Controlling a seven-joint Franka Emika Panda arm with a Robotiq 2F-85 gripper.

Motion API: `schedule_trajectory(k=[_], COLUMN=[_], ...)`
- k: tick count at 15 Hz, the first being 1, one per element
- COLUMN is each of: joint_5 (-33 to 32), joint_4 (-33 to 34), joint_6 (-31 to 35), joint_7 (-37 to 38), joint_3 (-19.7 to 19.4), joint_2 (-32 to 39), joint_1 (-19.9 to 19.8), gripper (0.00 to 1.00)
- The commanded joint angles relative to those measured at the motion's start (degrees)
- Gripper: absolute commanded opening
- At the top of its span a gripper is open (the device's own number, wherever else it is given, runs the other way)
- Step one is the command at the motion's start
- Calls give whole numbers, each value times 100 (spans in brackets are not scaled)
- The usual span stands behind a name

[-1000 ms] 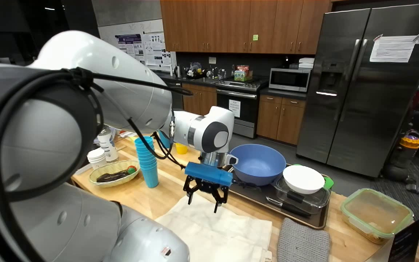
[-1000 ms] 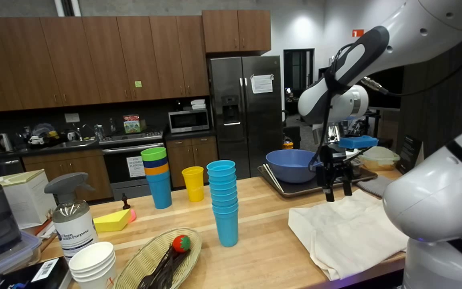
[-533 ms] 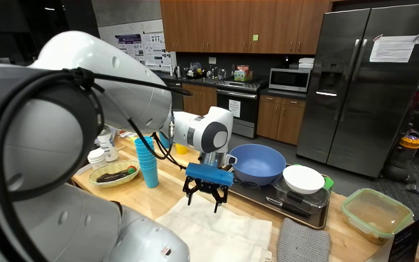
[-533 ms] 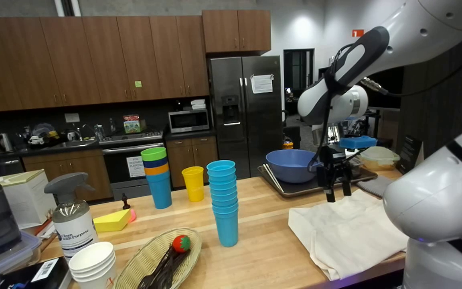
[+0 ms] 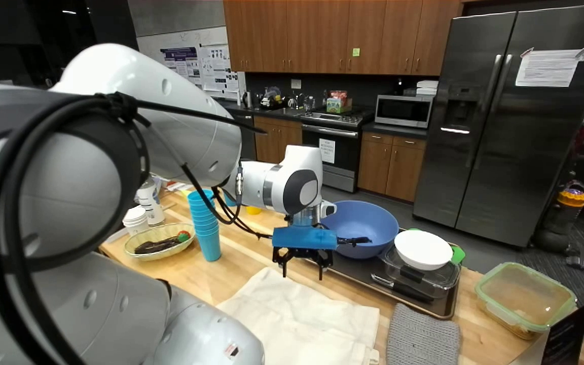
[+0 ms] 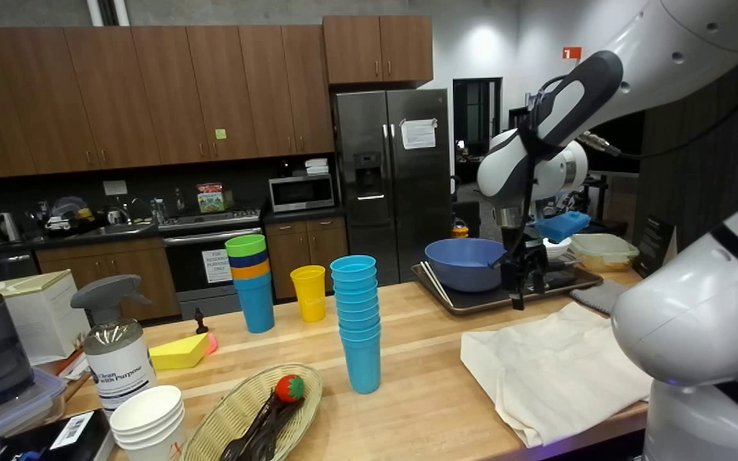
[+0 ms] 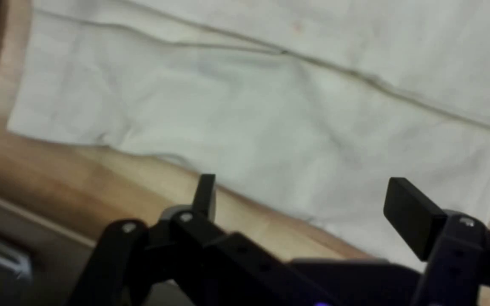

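Observation:
My black gripper point(image 5: 302, 278) stands open in the air, fingers well apart and nothing between them. Below it, a cream cloth point(image 5: 302, 324) lies spread with a few folds on the wooden table. The wrist view has the cloth's edge running slantwise beneath the gripper point(image 7: 302, 182), bare wood on one side. One finger point(image 7: 413, 216) appears over the cloth, the other over wood near its edge. In both exterior views a large blue bowl point(image 6: 465, 266) on a dark tray point(image 6: 462, 308) is close behind the gripper. Contact with the bowl or tray cannot be made out.
A white bowl point(image 5: 423, 250) rests on a clear container on the tray. A grey knitted mat point(image 5: 422, 334) and a lidded glass box point(image 5: 525, 296) lie beyond the cloth. Stacked blue cups point(image 6: 361, 333), a yellow cup point(image 6: 309, 294) and a wicker basket point(image 6: 308, 410) occupy the table's opposite side.
Over the last half second my gripper has shifted toward the tray and blue bowl and turned. Before that it was almost still. The cloth and the other objects stay put.

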Motion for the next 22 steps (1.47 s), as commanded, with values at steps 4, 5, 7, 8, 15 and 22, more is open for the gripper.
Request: schedule_trajectory(k=[4, 5, 7, 8, 15, 22], joint_5=[-1285, -1016, -1154, -1162, -1163, -1164], joint_4=[6, 7, 7, 8, 10, 10], joint_6=[1914, 1579, 1762, 1788, 1809, 1814], joint_7=[905, 652, 771, 782, 793, 796], joint_3=[205, 80, 123, 131, 144, 145], joint_2=[428, 276, 367, 390, 408, 413], joint_1=[-500, -300, -387, -398, -400, -406], gripper=[100, 100, 100, 100, 100, 100])
